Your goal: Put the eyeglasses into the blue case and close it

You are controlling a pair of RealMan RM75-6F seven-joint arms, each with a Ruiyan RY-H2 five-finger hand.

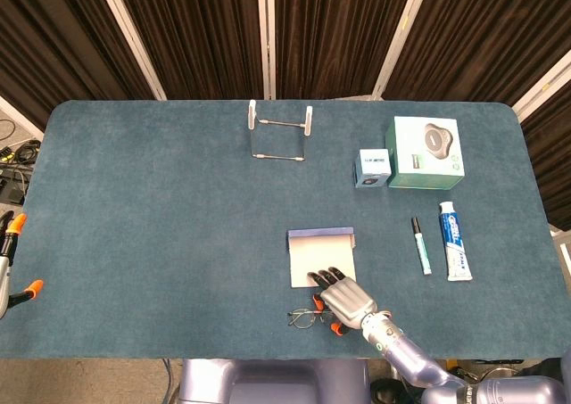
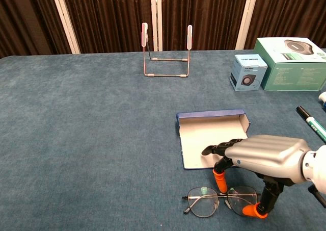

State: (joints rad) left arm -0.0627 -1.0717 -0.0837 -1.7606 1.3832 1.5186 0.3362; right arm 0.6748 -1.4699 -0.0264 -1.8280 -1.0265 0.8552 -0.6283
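The eyeglasses (image 2: 204, 201) (image 1: 304, 317) lie flat on the table near its front edge, thin dark frame, lenses up. Just behind them the blue case (image 2: 214, 137) (image 1: 321, 256) lies open, its pale inside facing up. My right hand (image 2: 260, 157) (image 1: 346, 300) hovers low over the right lens and the case's front edge, palm down, fingers spread; two orange fingertips (image 2: 220, 179) reach down on either side of the right lens, and I cannot tell whether they touch it. My left hand (image 1: 7, 261) shows only at the far left edge, holding nothing.
A metal stand (image 2: 167, 51) with pink ends is at the back centre. At the right stand a small blue box (image 2: 247, 72) and a larger green box (image 2: 291, 62). A marker (image 2: 310, 123) and a toothpaste tube (image 1: 455, 241) lie right of the case.
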